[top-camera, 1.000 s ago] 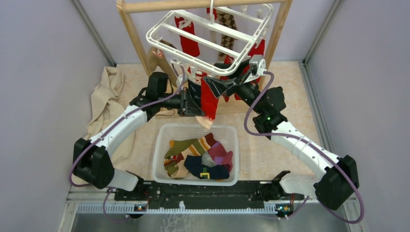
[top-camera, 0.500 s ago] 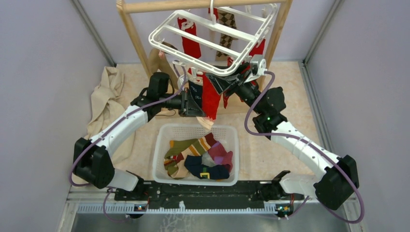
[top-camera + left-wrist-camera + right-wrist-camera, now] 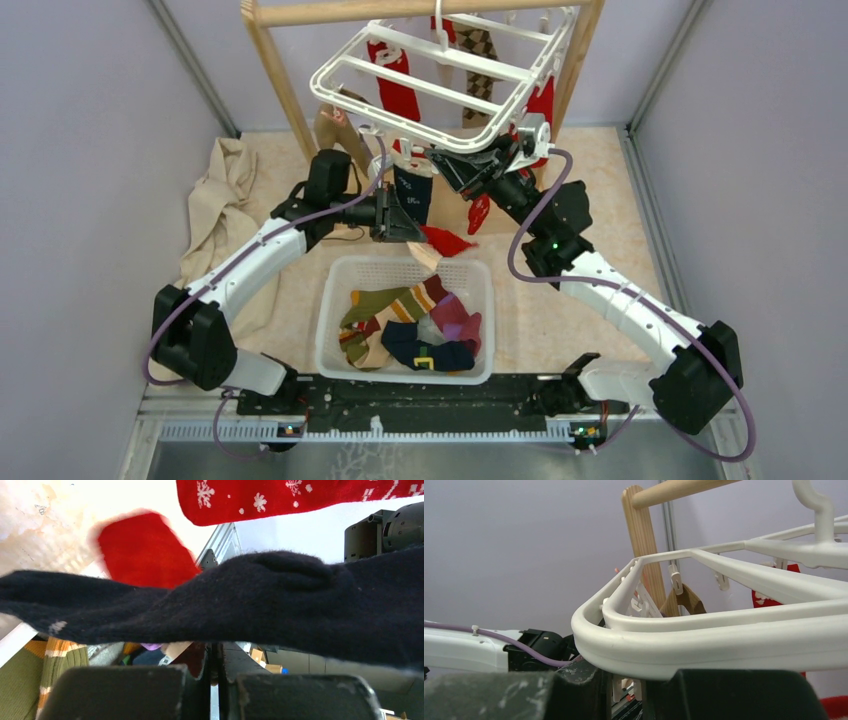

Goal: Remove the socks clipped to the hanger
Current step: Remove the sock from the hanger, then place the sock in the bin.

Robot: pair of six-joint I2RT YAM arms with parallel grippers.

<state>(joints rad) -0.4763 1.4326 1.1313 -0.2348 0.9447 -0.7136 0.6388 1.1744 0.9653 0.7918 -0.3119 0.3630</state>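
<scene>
basket [image 3: 322, 330]: white mesh, nearest the arm bases; several socks [image 3: 410, 330] lie inside.
left gripper [image 3: 408, 222]: closed by the basket's far rim, pinching a red sock [image 3: 450, 241] that droops toward the basket, free of the rack.
navy sock [image 3: 412, 190]: hangs clipped just beyond the left gripper.
right gripper [image 3: 462, 172]: under the hanger's near rim, jaws close together about a small white clip [image 3: 626, 690] — whether it is pinched cannot be told.
hanger [image 3: 724, 645]: white slatted rack, tilted, hung from the wooden frame [image 3: 330, 12]; red and argyle socks clipped farther back.
handling: light, soft, limp — probably best pinched mid-length and drawn downward.
</scene>
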